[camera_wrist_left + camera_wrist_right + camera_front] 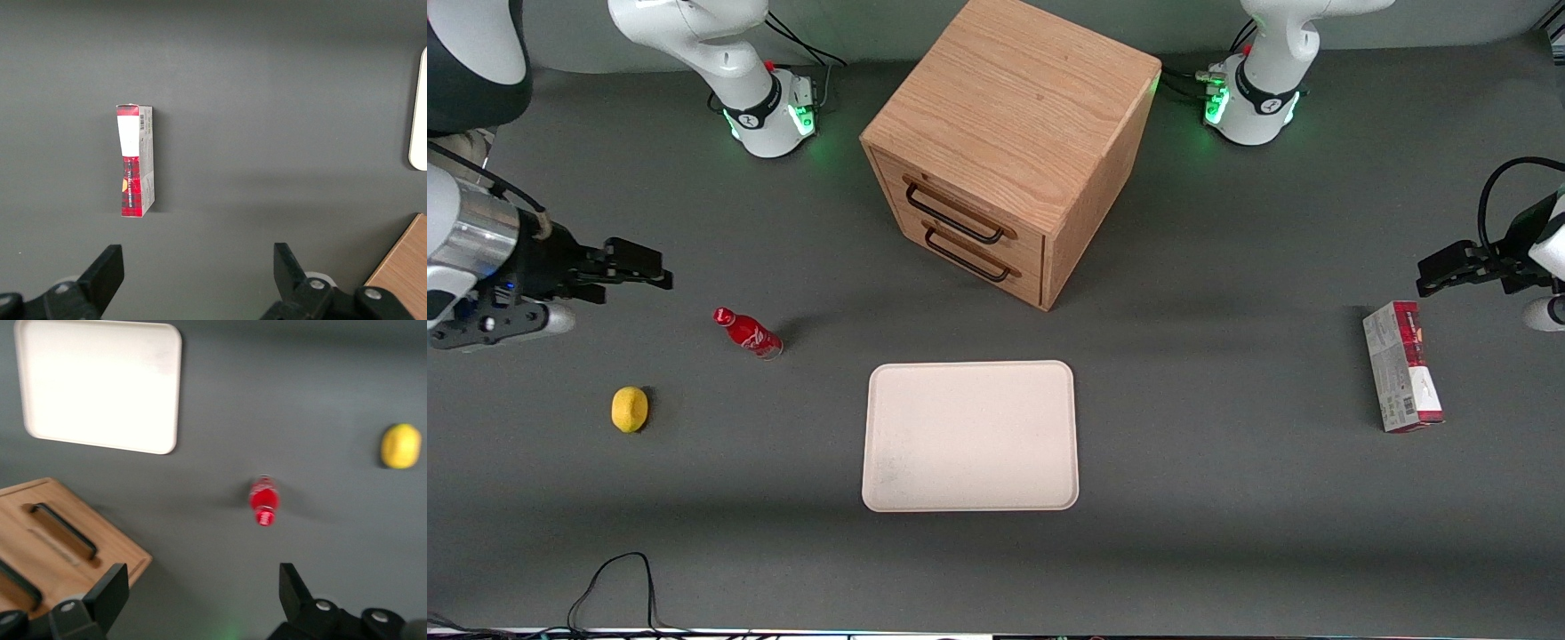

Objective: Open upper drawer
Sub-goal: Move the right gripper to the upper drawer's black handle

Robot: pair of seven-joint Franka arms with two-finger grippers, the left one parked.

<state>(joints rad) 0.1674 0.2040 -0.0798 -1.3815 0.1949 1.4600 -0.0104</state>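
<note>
The boxy oak cabinet (1014,98) stands at the table's middle, farther from the front camera than the tray. Its upper drawer (960,212) is shut, with its dark bar handle (953,216) across the front. The lower drawer (971,258) beneath it is shut too. My right gripper (649,267) hovers open and empty toward the working arm's end of the table, well apart from the cabinet. In the right wrist view the open gripper (200,600) is over bare table, with the cabinet front (100,520) beside it and the upper handle (17,583) partly cut off.
A red bottle (749,332) stands between the gripper and the cabinet, with a yellow lemon (630,409) nearer the camera. A white tray (970,436) lies in front of the cabinet. A red and white box (1401,378) lies toward the parked arm's end.
</note>
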